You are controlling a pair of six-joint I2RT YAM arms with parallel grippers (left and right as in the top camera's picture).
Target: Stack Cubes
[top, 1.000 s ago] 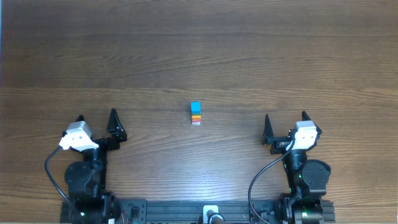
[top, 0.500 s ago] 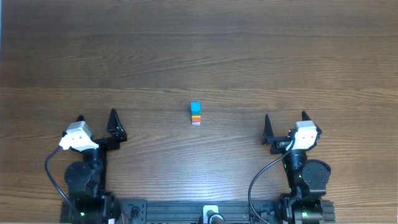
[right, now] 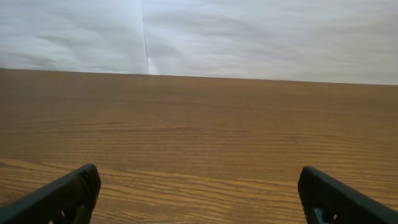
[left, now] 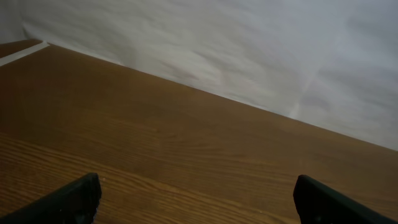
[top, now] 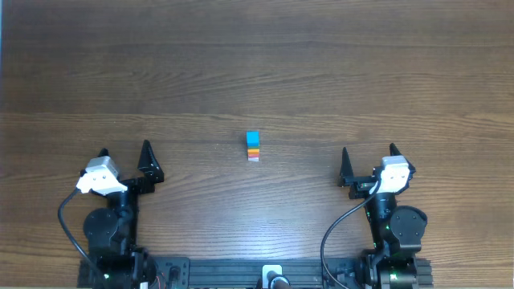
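A small stack of cubes (top: 253, 147) stands in the middle of the wooden table, blue on top, orange under it, and a pale cube at the bottom. My left gripper (top: 124, 152) rests near the table's front left, open and holding nothing. My right gripper (top: 368, 152) rests at the front right, also open and holding nothing. Each is well apart from the stack. In the left wrist view the left gripper (left: 198, 199) has its black fingertips (left: 74, 198) spread wide over bare wood. The right wrist view has the right gripper (right: 200, 196) with fingertips (right: 68, 193) spread the same way.
The brown wooden table (top: 257, 72) stretches wide on all sides of the stack. A white wall (right: 249, 37) stands beyond the table's far edge. Both arm bases sit on a black rail (top: 257, 273) at the front edge.
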